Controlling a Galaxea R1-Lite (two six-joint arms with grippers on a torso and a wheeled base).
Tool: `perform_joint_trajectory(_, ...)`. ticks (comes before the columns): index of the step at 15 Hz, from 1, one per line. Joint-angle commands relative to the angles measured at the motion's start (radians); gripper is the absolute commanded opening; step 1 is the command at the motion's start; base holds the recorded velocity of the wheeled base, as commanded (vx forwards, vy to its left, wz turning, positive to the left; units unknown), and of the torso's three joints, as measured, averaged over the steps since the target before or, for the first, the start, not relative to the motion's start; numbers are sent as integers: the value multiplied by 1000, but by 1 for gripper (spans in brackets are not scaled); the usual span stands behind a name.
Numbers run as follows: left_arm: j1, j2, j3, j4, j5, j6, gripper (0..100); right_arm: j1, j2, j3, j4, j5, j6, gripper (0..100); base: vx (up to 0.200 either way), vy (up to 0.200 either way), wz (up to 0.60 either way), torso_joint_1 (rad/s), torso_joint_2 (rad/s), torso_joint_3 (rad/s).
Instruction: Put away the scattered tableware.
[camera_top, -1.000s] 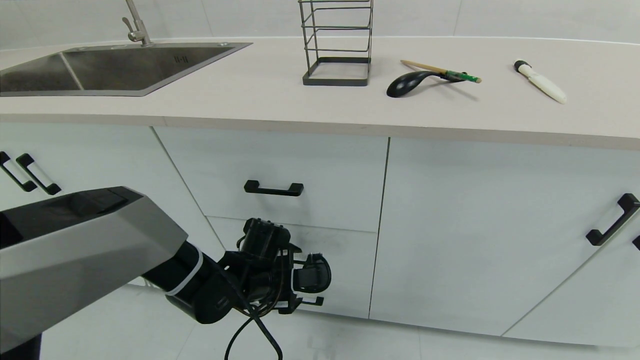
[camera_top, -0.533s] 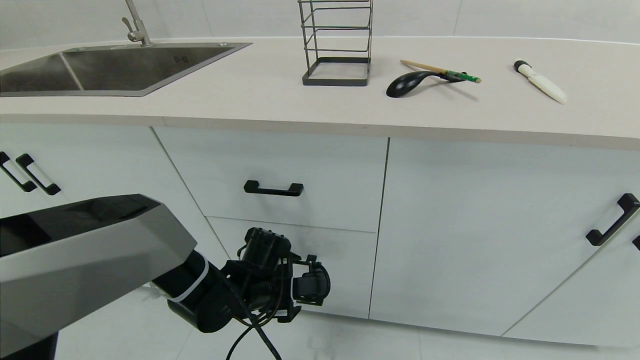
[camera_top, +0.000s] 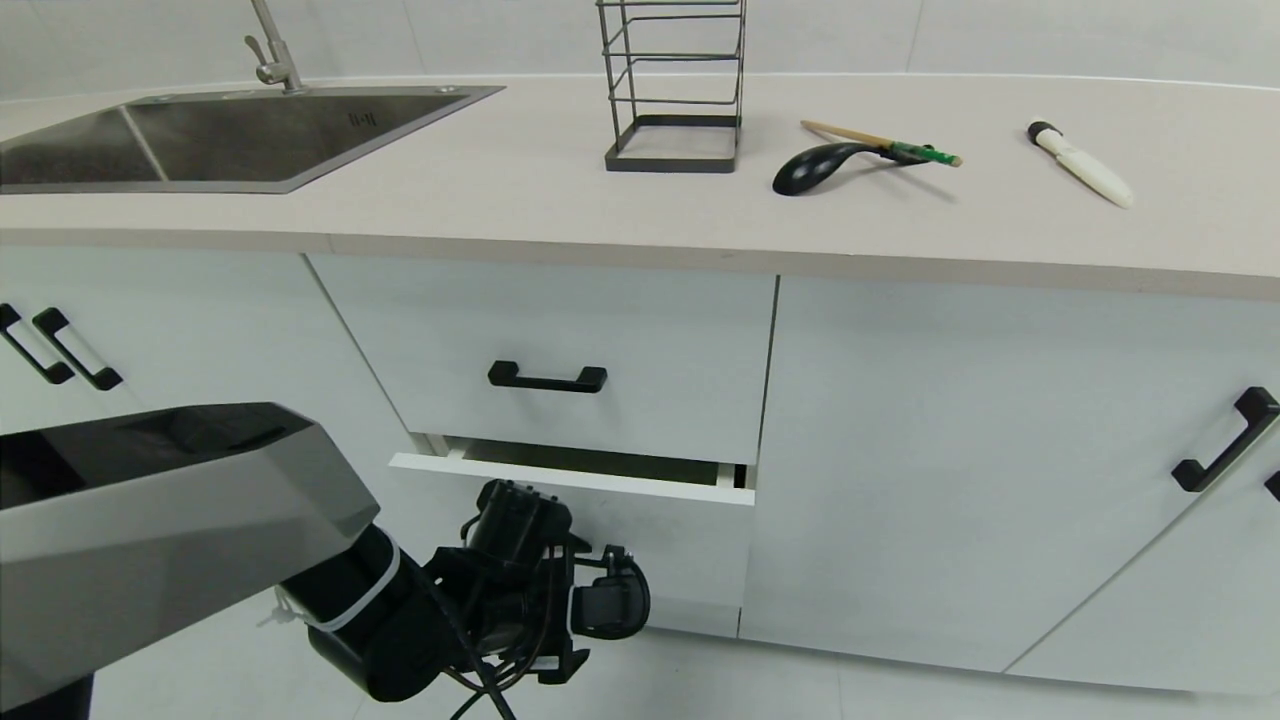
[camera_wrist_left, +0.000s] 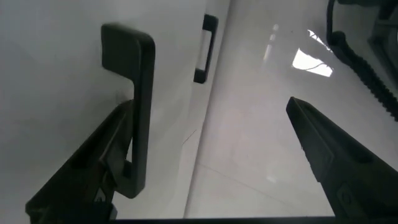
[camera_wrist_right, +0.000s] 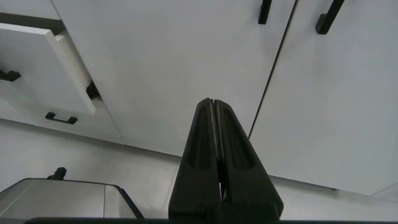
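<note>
You are opening the lower drawer (camera_top: 640, 515), which stands slightly ajar. Your left gripper (camera_wrist_left: 208, 112) is spread wide, one finger against the drawer handle (camera_wrist_left: 138, 112); the right gripper (camera_wrist_right: 215, 109) is pressed closed, empty. The black spoon (camera_top: 812, 167), chopstick (camera_top: 880, 142) and white utensil (camera_top: 1082, 166) (a knife, perhaps) lie on the countertop (camera_top: 500, 200) above the drawer. Next, pull the drawer straight out.

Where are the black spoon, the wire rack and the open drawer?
black spoon (camera_top: 805, 172), head view, its bowl.
wire rack (camera_top: 672, 164), head view, its base's front bar.
open drawer (camera_top: 570, 478), head view, its front's top edge.
</note>
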Motion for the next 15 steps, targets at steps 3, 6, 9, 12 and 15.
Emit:
perform_joint_trajectory(3,-1,-39,32,-10,1,2,100,0,1,0,0,0,-1,0,0,0,0,0,0,0)
perform_joint_trajectory(6,-18,-80,77,-10,1,2,100,0,1,0,0,0,-1,0,0,0,0,0,0,0)
perform_joint_trajectory(9,-18,-146,127,-10,1,2,100,0,1,0,0,0,-1,0,0,0,0,0,0,0)
perform_joint_trajectory(12,-30,-224,187,-10,1,1,100,0,1,0,0,0,-1,0,0,0,0,0,0,0)
perform_joint_trajectory(15,-67,-312,245,-10,4,-34,100,0,1,0,0,0,-1,0,0,0,0,0,0,0)
